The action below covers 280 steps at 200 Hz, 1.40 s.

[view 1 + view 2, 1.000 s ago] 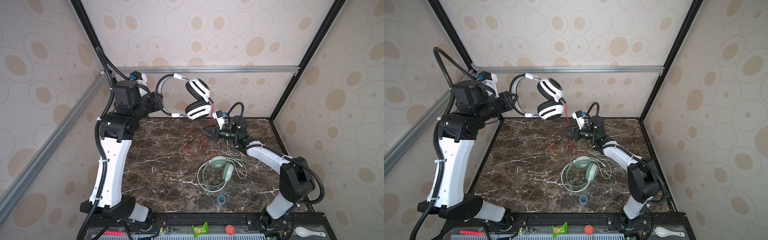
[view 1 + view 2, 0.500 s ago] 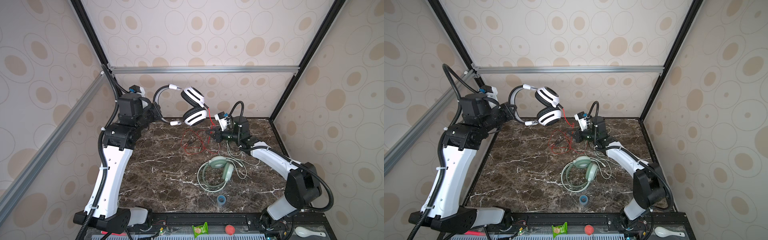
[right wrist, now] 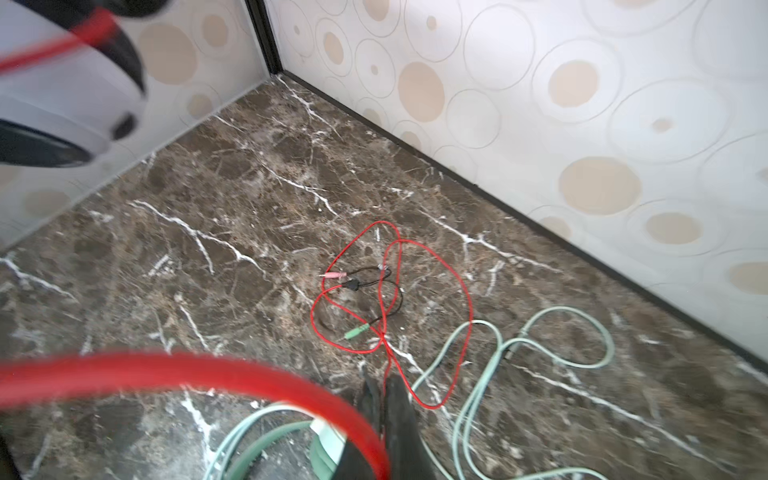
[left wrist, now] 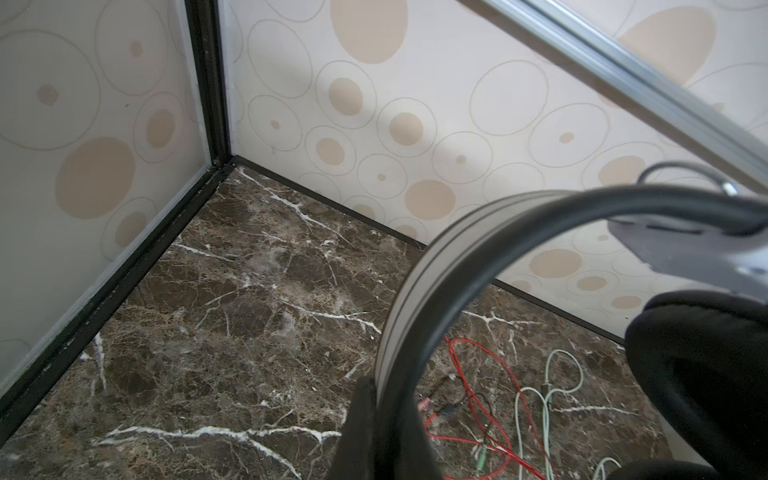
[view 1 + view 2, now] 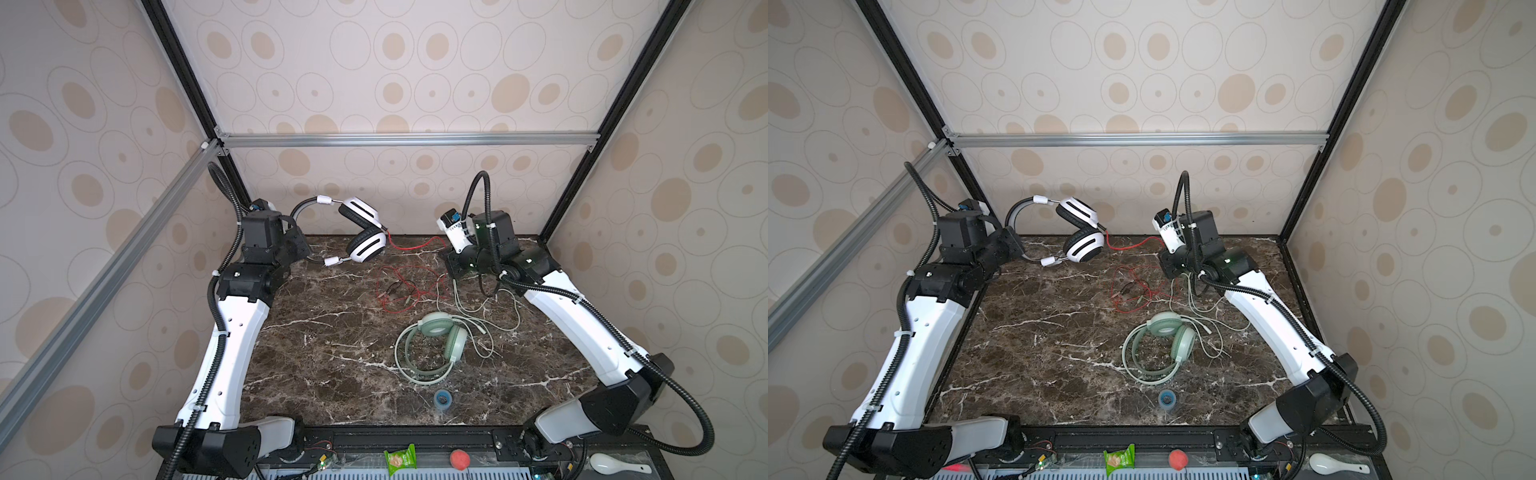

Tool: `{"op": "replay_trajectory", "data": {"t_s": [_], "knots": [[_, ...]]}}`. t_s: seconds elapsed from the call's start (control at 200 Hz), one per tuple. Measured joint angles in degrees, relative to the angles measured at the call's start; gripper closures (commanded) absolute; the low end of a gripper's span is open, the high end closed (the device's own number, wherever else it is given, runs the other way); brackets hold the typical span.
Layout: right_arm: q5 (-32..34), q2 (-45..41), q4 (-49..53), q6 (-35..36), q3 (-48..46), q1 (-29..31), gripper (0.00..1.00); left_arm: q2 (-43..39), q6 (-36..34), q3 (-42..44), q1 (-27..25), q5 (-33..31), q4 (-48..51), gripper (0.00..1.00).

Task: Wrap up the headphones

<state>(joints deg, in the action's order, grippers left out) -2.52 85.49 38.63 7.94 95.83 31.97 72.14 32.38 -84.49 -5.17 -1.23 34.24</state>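
Note:
The white-and-black headphones [image 5: 365, 245] [image 5: 1084, 245] hang in the air over the table's back left. My left gripper [image 5: 302, 246] [image 5: 1016, 246] is shut on their headband [image 4: 415, 291]; in the left wrist view the band runs straight into that gripper [image 4: 382, 415]. Their thin red cable [image 5: 415, 244] stretches from the lower cup to my right gripper [image 5: 452, 266] [image 5: 1168, 266], which is shut on it [image 3: 382, 399]. The rest of the red cable lies in a loose tangle [image 5: 403, 291] [image 3: 390, 291]. The mint green headphones [image 5: 436, 336] [image 5: 1163, 336] lie flat right of centre, their pale cable [image 5: 486, 309] sprawled beside them.
A small blue tape roll [image 5: 442, 399] sits near the table's front edge. On the front ledge lie a green snack packet [image 5: 400, 459], a red ball [image 5: 459, 458] and a white spoon [image 5: 615, 463]. Patterned walls and black frame posts close in the back and sides.
My left arm has lowered the white-and-black headphones toward the table. My right gripper has shut on the red cable and drawn back to the right with it.

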Motion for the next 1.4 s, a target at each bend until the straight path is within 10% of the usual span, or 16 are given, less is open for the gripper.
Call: {"op": "replay_trajectory", "data": {"t_s": [0.515,1.015,1.4], "knots": [[17.2,13.88,20.41,15.67,28.87,18.86,1.0,-7.41,-11.32,21.03,-0.17,6.27,-13.16,1.0],[21.75,29.79,23.5,7.63,43.1,17.55,1.0,-8.02,-20.04,22.32,-1.57,18.86,-13.18,1.0],[20.35,29.77,23.45,2.34,41.94,15.32,0.7,-10.58,-19.71,26.82,-2.73,29.53,-17.59,1.0]]}}
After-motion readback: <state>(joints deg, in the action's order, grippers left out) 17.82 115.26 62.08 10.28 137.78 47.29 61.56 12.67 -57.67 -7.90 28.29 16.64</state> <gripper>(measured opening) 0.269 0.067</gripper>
